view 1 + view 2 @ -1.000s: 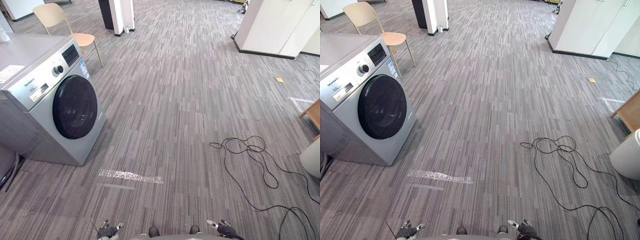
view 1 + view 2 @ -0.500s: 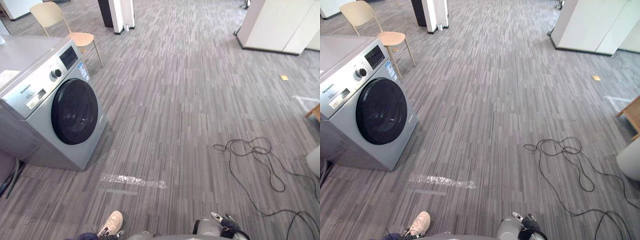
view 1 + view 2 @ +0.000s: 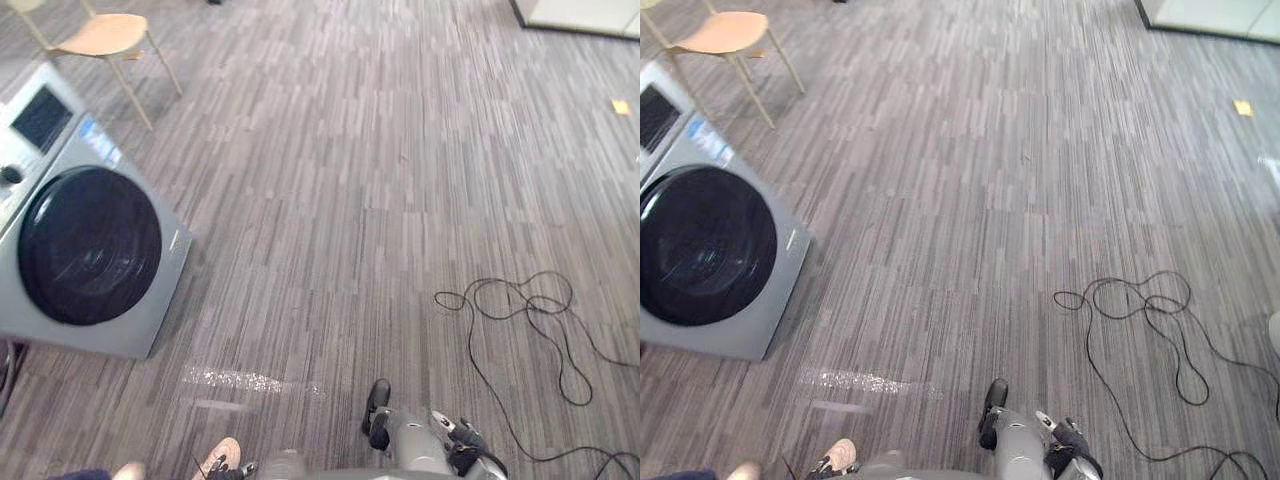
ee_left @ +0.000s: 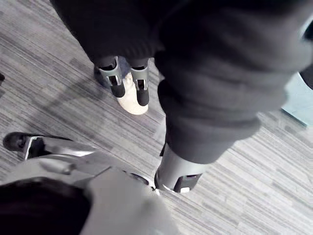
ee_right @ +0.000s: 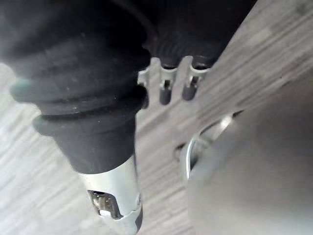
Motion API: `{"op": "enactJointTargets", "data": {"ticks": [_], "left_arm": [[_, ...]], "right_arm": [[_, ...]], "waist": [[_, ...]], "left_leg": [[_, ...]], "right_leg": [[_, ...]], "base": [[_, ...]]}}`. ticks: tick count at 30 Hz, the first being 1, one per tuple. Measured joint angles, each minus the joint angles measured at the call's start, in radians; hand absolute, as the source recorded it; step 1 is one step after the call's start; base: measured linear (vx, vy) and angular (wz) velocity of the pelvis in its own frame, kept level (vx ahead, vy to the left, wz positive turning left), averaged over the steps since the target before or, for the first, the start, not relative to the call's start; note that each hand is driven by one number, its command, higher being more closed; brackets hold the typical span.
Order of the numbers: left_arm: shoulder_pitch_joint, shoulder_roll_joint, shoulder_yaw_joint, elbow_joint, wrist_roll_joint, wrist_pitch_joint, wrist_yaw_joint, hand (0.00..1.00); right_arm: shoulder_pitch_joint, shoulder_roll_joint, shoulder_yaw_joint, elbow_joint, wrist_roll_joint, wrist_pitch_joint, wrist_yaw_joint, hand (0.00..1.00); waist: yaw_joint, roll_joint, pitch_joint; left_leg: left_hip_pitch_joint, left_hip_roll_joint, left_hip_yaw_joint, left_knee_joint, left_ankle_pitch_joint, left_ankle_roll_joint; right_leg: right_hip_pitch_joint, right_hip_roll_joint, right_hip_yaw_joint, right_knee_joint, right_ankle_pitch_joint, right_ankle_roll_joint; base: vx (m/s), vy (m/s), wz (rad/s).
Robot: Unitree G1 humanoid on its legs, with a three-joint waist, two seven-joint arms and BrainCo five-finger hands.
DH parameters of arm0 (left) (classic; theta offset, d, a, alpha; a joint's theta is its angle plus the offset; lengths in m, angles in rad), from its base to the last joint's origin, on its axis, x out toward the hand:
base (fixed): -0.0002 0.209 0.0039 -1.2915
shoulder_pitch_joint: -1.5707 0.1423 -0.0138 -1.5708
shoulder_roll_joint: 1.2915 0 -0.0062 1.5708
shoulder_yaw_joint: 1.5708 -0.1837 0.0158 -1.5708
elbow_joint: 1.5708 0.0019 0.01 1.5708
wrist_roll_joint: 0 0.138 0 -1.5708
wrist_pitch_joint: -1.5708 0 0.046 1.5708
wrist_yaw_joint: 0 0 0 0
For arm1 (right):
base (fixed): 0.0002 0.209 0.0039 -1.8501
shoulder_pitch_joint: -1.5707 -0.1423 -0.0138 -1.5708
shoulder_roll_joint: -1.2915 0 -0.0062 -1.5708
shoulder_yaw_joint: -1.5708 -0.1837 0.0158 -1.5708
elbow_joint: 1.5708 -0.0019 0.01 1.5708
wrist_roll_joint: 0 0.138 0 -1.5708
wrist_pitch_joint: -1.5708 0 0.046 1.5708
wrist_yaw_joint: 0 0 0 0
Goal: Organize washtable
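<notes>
My left hand [image 4: 116,82] hangs low at my side over the grey striped carpet, with relaxed fingers and its thumb [image 4: 180,172] apart, holding nothing. My right hand [image 5: 166,87] also hangs down with short straight fingers and its thumb [image 5: 116,198] spread, and it is empty too. It appears at the bottom edge of the left eye view as the right hand [image 3: 462,448].
A silver front-loading washing machine [image 3: 90,250] with a dark round door stands at the left. Behind it is a beige chair [image 3: 100,35]. A shiny tape strip [image 3: 250,380] lies on the carpet ahead. A person's light shoe [image 3: 218,458] is at my lower left.
The whole picture has shifted: the camera now looks further down and closer to the washing machine. Both hands still hang empty at my sides.
</notes>
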Motion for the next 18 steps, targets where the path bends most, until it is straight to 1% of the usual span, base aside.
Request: {"op": "enactJointTargets", "data": {"ticks": [1, 2, 3, 4, 5, 6, 7, 8, 9, 11, 12, 13, 15, 16, 18], "left_arm": [[0.0, 0.001, 0.008, -0.001, -0.004, -0.001, -0.004, 0.0], [0.001, 0.0, 0.025, -0.011, -0.014, -0.005, -0.011, 0.0], [0.001, -0.002, 0.029, -0.02, -0.02, -0.008, -0.014, 0.0], [0.002, -0.007, 0.035, -0.03, -0.025, -0.009, -0.014, 0.0], [0.004, -0.011, 0.041, -0.043, -0.039, -0.013, -0.013, 0.0], [0.005, -0.012, 0.053, -0.047, -0.043, -0.016, -0.013, 0.0], [0.006, -0.018, 0.059, -0.047, -0.048, -0.018, -0.011, 0.0], [0.009, -0.017, 0.072, -0.043, -0.069, -0.021, -0.009, 0.0], [0.02, -0.001, 0.075, -0.046, -0.073, -0.029, -0.007, 0.0], [0.017, 0.012, 0.075, -0.046, -0.079, -0.029, -0.005, 0.0], [0.018, 0.015, 0.075, -0.046, -0.079, -0.029, -0.005, 0.0], [0.017, 0.021, 0.074, -0.045, -0.079, -0.027, -0.004, 0.0], [0.018, 0.023, 0.072, -0.044, -0.077, -0.027, 0.004, 0.0], [0.004, 0.067, -0.052, 0.012, -0.04, -0.025, 0.012, 0.0], [0.004, 0.067, -0.052, 0.012, -0.04, -0.025, 0.012, 0.0]], "right_arm": [[0.002, -0.003, -0.001, 0.012, -0.007, 0.002, -0.001, 0.0], [0.008, -0.003, 0.0, 0.026, -0.016, 0.005, -0.002, 0.0], [0.011, 0.0, 0.0, 0.031, -0.017, 0.003, -0.002, 0.0], [0.008, 0.004, 0.0, 0.03, -0.019, 0.004, 0.0, 0.0], [0.0, 0.015, -0.001, 0.029, -0.023, 0.004, 0.001, 0.0], [-0.002, 0.019, -0.001, 0.028, -0.038, 0.003, 0.002, 0.0], [-0.001, 0.018, -0.003, 0.028, -0.047, 0.003, 0.001, 0.0], [0.003, 0.017, -0.004, 0.023, -0.051, 0.003, -0.001, 0.0], [0.02, 0.035, 0.002, 0.007, -0.057, 0.006, 0.001, 0.0], [0.031, 0.051, 0.012, 0.002, -0.073, 0.007, 0.0, 0.0], [0.031, 0.054, 0.015, 0.002, -0.077, 0.007, -0.001, 0.0], [0.03, 0.061, 0.018, 0.001, -0.084, 0.007, 0.0, 0.0], [0.03, 0.067, 0.02, 0.001, -0.086, 0.004, 0.0, 0.0], [0.04, 0.052, 0.078, 0.002, -0.129, 0.006, -0.003, 0.0], [0.04, 0.052, 0.078, 0.002, -0.129, 0.006, -0.003, 0.0]], "waist": [[0.002, -0.011, 0.006], [0.01, -0.022, 0.013], [0.021, -0.026, 0.013], [0.03, -0.027, 0.013], [0.035, -0.029, 0.013], [0.033, -0.034, 0.014], [0.03, -0.028, 0.011], [0.029, -0.03, 0.007], [0.025, -0.056, -0.003], [0.031, -0.089, -0.02], [0.032, -0.091, -0.021], [0.033, -0.102, -0.026], [0.032, -0.103, -0.028], [0.029, -0.106, -0.087], [0.029, -0.106, -0.087]], "left_leg": [[-0.013, 0.0, 0.0, 0.036, -0.005, 0.008], [-0.04, 0.0, 0.007, 0.06, -0.016, 0.027], [-0.071, -0.001, 0.014, 0.038, -0.025, 0.044], [-0.105, -0.004, 0.013, -0.02, -0.034, 0.059], [-0.143, -0.009, 0.003, -0.156, -0.041, 0.072], [-0.162, -0.023, -0.034, -0.341, -0.032, 0.072], [-0.16, -0.023, -0.061, -0.442, -0.011, 0.066], [-0.125, -0.047, -0.056, -0.5, 0.082, 0.112], [-0.088, -0.088, -0.037, -0.561, 0.083, 0.114], [-0.08, -0.115, -0.013, -0.578, 0.091, 0.133], [-0.079, -0.122, -0.012, -0.577, 0.09, 0.137], [-0.07, -0.133, -0.005, -0.583, 0.093, 0.144], [-0.036, -0.143, 0.002, -0.593, 0.096, 0.148], [0.112, -0.169, -0.024, -0.938, 0.254, 0.147], [0.114, -0.169, -0.026, -0.938, 0.254, 0.147]], "right_leg": [[0.041, 0.0, 0.007, -0.017, -0.007, 0.003], [0.114, -0.004, 0.02, -0.043, -0.021, 0.001], [0.149, -0.008, 0.035, -0.056, -0.029, 0.007], [0.166, -0.015, 0.052, -0.058, -0.034, 0.016], [0.178, -0.023, 0.076, -0.065, -0.036, 0.02], [0.189, -0.04, 0.099, -0.067, -0.044, 0.071], [0.195, -0.041, 0.104, -0.068, -0.047, 0.083], [0.214, -0.053, 0.132, -0.08, -0.054, 0.114], [0.227, -0.086, 0.135, -0.1, -0.051, 0.118], [0.229, -0.112, 0.146, -0.111, -0.051, 0.118], [0.228, -0.117, 0.148, -0.115, -0.051, 0.118], [0.23, -0.125, 0.152, -0.121, -0.046, 0.123], [0.245, -0.128, 0.163, -0.121, -0.045, 0.122], [0.216, -0.108, 0.177, -0.148, -0.03, 0.152], [0.216, -0.108, 0.177, -0.145, -0.03, 0.152]], "base": [[0.46, -0.099, -0.14], [0.34, -0.052, -0.2], [0.39, -0.012, -0.36], [0.35, 0.068, -0.55], [0.37, 0.148, -0.67], [0.27, 0.175, -0.59], [0.23, 0.239, -0.57], [0.27, 0.259, -0.38], [0.27, 0.239, -0.28], [0.25, 0.149, -0.07], [0.22, 0.121, -0.09], [0.17, 0.081, -0.18], [0.12, 0.042, -0.23], [0.0, 0.009, -0.08], [-0.03, 0.003, 0.0]]}}
